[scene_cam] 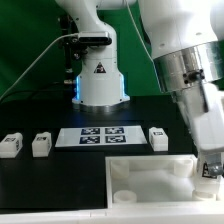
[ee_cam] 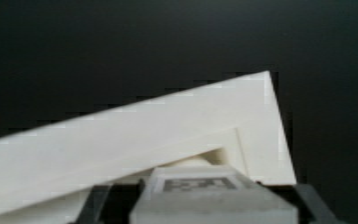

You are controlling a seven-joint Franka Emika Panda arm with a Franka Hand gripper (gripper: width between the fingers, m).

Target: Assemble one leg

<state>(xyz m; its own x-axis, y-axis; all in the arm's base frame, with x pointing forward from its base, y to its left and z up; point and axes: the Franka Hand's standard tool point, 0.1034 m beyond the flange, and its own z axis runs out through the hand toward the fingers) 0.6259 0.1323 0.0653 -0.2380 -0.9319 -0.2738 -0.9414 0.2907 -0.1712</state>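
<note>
My gripper (scene_cam: 207, 160) is shut on a leg (scene_cam: 208, 168), a small white block with a black-and-white tag, and holds it at the near corner of the white panel (scene_cam: 140, 172) on the exterior view's right. In the wrist view the leg (ee_cam: 197, 186) sits between the dark fingers (ee_cam: 101, 205) of the gripper (ee_cam: 202, 202), right at the panel's raised corner (ee_cam: 158, 130). I cannot tell whether the leg touches the panel. Three more legs lie on the black table: two at the exterior view's left (scene_cam: 12, 145) (scene_cam: 41, 145) and one (scene_cam: 158, 138) beside the marker board.
The marker board (scene_cam: 100, 136) lies flat behind the panel. The arm's white base (scene_cam: 100, 80) stands at the back middle. A cable (scene_cam: 35, 62) runs down at the back on the exterior view's left.
</note>
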